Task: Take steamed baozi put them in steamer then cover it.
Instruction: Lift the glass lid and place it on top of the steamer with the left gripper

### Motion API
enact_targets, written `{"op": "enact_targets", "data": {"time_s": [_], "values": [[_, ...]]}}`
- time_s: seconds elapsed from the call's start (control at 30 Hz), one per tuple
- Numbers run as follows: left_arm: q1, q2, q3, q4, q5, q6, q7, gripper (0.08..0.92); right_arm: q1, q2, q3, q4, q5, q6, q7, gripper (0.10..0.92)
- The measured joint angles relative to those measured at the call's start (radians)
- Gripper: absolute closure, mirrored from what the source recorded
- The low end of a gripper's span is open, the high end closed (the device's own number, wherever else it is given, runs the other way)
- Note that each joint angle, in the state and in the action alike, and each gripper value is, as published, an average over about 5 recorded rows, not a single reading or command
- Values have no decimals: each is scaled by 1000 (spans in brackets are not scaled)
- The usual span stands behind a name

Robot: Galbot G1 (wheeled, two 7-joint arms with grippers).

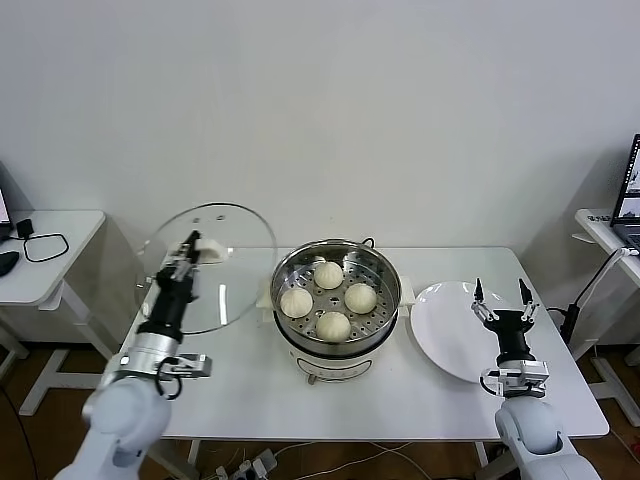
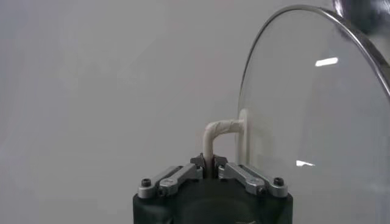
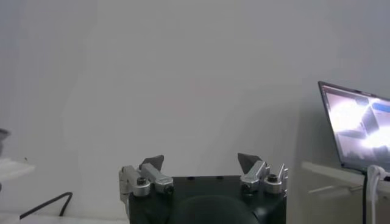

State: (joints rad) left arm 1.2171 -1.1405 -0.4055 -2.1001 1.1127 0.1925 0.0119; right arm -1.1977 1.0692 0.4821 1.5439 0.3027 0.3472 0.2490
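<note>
White table (image 1: 250, 400), steamer (image 1: 337, 345) at centre, white plate (image 1: 445, 330) beside it

place: lab or office test room | signs: bare white wall (image 1: 400, 110); plain white worktop (image 1: 250, 390); side desks (image 1: 45, 255) with cables; open laptop (image 3: 356, 134); floor power strip (image 1: 250, 468)

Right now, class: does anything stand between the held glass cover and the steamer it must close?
Nothing visible does. The left gripper holds the cover upright by its handle, left of the steamer, whose open top holds only four baozi.
</note>
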Motion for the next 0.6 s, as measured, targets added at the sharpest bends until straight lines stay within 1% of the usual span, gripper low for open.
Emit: {"op": "enact_targets", "data": {"time_s": [0.1, 0.23, 0.4, 0.6], "values": [[-24, -19, 85, -24, 26, 54, 48, 814, 0, 5, 2, -1, -2, 0, 0, 203], [-68, -58, 198, -22, 78, 115, 108, 814, 3, 13, 4, -7, -5, 0, -2, 203], [-129, -116, 316, 17, 170, 174, 172, 814, 6, 26, 8, -19, -11, 2, -5, 203], [-193, -180, 422, 75, 263, 230, 230, 814, 8, 43, 16, -36, -19, 7, -7, 203]]}}
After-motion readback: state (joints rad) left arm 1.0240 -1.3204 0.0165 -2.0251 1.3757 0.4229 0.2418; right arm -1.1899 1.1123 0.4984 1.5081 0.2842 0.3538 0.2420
